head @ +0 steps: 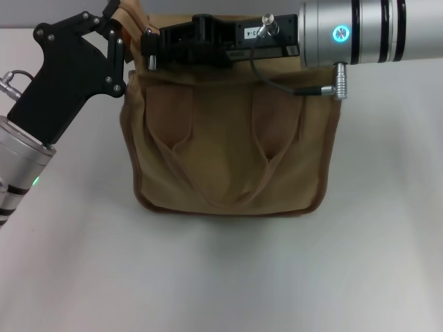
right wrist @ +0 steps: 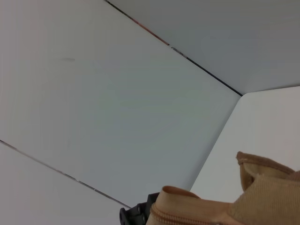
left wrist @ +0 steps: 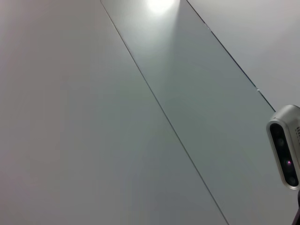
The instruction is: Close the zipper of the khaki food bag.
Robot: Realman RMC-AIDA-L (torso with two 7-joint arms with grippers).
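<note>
Khaki food bag (head: 228, 155) stands upright at centre of the white worktop (head: 221, 277), front face w/ both strap handles toward the head cam. Left claw (head: 114, 31) is at the bag's top-left corner, ~10 o'clock from bag centre; looks to be pinching the corner fabric or strap there, but fingertips are half hidden so can't tell if it's really clamped. Right claw (head: 149, 52) reaches in from 2 o'clock, body lying along the top edge, tips near the left end of the opening, close to the left claw; opening width and whether it has the pull tab — can't tell. Step in hand, my read: left anchors the corner, right drags the slider along the top. To do it well: keep the left corner taut and pulled away from the travel direction, draw the slider straight along the zip line, no lifting or twisting, keep fabric flat so teeth mesh and the bag doesn't tip. Views: head cam gives the whole bag and both arms but hides the zip line behind the right arm. Right wrist cam shows what head can't — the zipper (right wrist: 187, 219) teeth on a tan fold at close range, slider not visible. Left wrist cam: only wall panels and a camera unit (left wrist: 285, 147), no bag at all.
</note>
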